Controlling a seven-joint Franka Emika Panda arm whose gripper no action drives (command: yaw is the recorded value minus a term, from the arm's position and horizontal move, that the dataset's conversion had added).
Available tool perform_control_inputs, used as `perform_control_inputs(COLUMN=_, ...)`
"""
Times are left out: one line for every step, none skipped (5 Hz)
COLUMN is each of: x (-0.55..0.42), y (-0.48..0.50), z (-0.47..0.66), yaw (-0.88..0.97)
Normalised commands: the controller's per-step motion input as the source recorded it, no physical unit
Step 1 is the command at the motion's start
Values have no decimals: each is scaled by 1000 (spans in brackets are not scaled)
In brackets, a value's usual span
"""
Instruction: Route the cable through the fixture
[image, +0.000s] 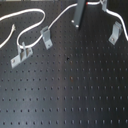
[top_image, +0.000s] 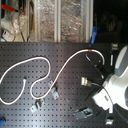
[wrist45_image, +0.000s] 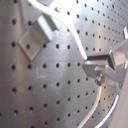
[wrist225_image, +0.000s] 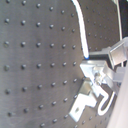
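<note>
A black perforated bench (image: 70, 95) fills both exterior views; clear storage bins (top_image: 60, 20) stand behind it in the second exterior view. The white cable (image: 30, 27) loops across the bench from 9 to 1 o'clock, passing beside the grey fixture (image: 46, 37). The tool (wrist45_image: 100, 75) is closed on the cable.

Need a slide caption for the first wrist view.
Gripper shut on the white cable, beside a grey bracket clip on the perforated board.
</note>
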Motion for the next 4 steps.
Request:
perform_control_inputs(x=316, y=89, z=119, yaw=440)
perform_control_inputs(x=414, y=-9, z=201, yaw=251)
perform_control_inputs(x=331, y=-88, z=200, yaw=169)
perform_control_inputs(x=0, y=0, z=-13, yaw=0)
